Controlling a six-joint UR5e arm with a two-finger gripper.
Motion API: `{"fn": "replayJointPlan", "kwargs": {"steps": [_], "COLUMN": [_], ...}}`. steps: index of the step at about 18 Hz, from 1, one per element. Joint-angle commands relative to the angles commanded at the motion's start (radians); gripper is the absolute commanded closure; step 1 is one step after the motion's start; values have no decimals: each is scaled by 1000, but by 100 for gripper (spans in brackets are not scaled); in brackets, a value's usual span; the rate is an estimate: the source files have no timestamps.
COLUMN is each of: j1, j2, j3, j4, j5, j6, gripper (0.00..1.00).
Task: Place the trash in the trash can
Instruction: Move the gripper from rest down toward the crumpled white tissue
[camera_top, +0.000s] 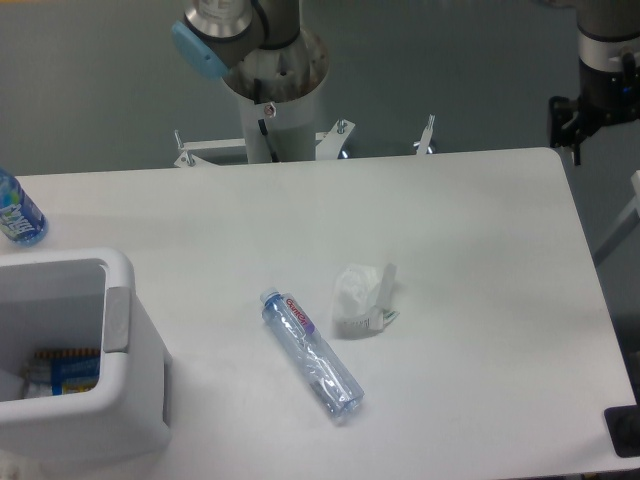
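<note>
I see the gripper (577, 128) up at the table's far right corner — jaw state unclear — well apart from clear bottle (312, 353) and paper wad (361, 300).

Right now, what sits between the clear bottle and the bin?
Nothing: in the fixed camera view, only bare white tabletop separates the bottle from the bin.

Open tabletop (470, 220) around bottle (312, 352), wad (362, 300)

2 bottles (311, 353) (18, 212) (1 blue), 1 paper wad (362, 300), 1 bin (120, 330).
</note>
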Motion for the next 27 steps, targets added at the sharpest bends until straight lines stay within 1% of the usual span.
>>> {"fn": "replayJointPlan", "kwargs": {"steps": [4, 7, 11, 15, 18, 22, 24, 27], "j1": [0, -1, -5, -17, -32, -55, -77, -100], "j2": [5, 3, -2, -8, -29, -31, -34, -34], "j3": [-2, -18, -80, -135, -185, -277, -323, -353], "j4": [-2, -2, 2, 43, 48, 127, 140, 207], "j5": [-9, -52, -101, -113, -126, -126, -121, -120], "j6": [-12, -14, -18, -124, -130, -135, -167, -238], "gripper": [0, 0, 0, 0, 0, 0, 0, 0]}}
